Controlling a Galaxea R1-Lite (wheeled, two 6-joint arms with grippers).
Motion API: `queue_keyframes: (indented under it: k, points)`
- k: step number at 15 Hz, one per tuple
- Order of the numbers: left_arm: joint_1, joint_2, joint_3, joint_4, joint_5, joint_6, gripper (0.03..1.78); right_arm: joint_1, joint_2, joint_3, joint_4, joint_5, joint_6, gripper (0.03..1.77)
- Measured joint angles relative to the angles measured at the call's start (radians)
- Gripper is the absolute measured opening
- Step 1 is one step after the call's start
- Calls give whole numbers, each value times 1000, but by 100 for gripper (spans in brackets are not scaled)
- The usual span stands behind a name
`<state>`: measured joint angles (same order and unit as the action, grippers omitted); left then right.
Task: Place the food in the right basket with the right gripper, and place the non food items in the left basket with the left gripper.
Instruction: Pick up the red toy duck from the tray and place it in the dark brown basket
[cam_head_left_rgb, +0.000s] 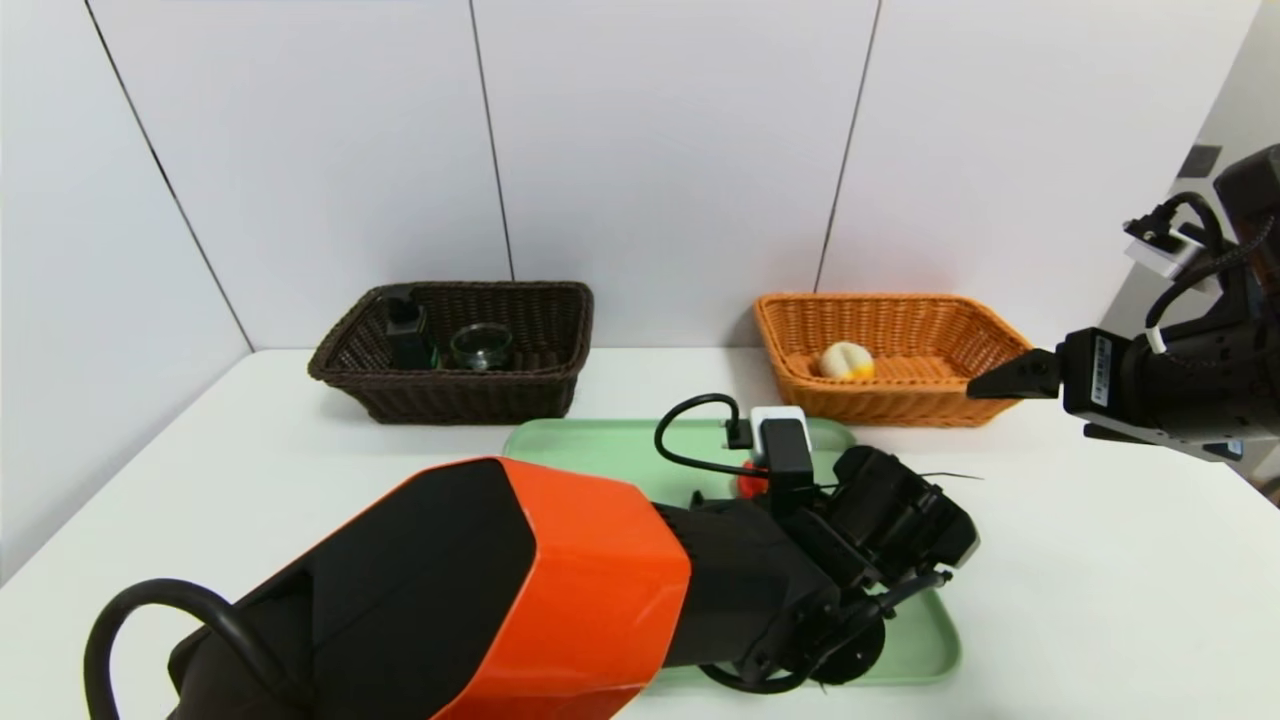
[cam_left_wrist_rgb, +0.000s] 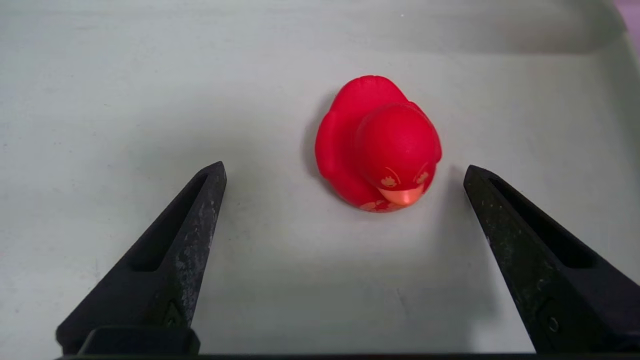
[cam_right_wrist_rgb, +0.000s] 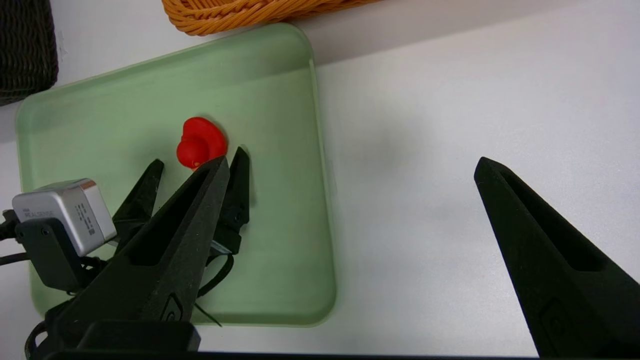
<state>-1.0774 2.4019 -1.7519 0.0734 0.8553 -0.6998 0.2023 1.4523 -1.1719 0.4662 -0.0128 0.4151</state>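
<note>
My left gripper (cam_left_wrist_rgb: 345, 164) stands wide and empty over the red duck (cam_left_wrist_rgb: 380, 145) on the green tray (cam_right_wrist_rgb: 280, 200); centre the duck between my fingertips before descending and closing; my right gripper (cam_right_wrist_rgb: 352, 158), spread wide, idles beyond the tray.

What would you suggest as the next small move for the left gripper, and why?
Probably ease the left gripper down around the red duck: its fingers stand open on either side of this non-food item on the green tray.
</note>
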Motion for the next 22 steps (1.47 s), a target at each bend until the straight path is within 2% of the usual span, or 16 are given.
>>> queue_keyframes:
  k: [12, 14, 17, 20, 22]
  points:
    - [10, 31, -35, -8, 0, 22, 169, 1, -1, 2, -1, 0, 0, 170]
    - [13, 35, -34, -8, 0, 23, 136, 2, -3, 3, 0, 0, 0, 170]
    - [15, 40, -31, -7, -3, 23, 101, 3, -5, 6, 0, 1, 0, 170]
    - [16, 40, -30, -1, -5, 34, 81, 3, -8, 7, 0, 1, -1, 170]
    - [16, 37, -29, 1, -5, 40, 80, 4, -8, 6, 0, 1, -1, 170]
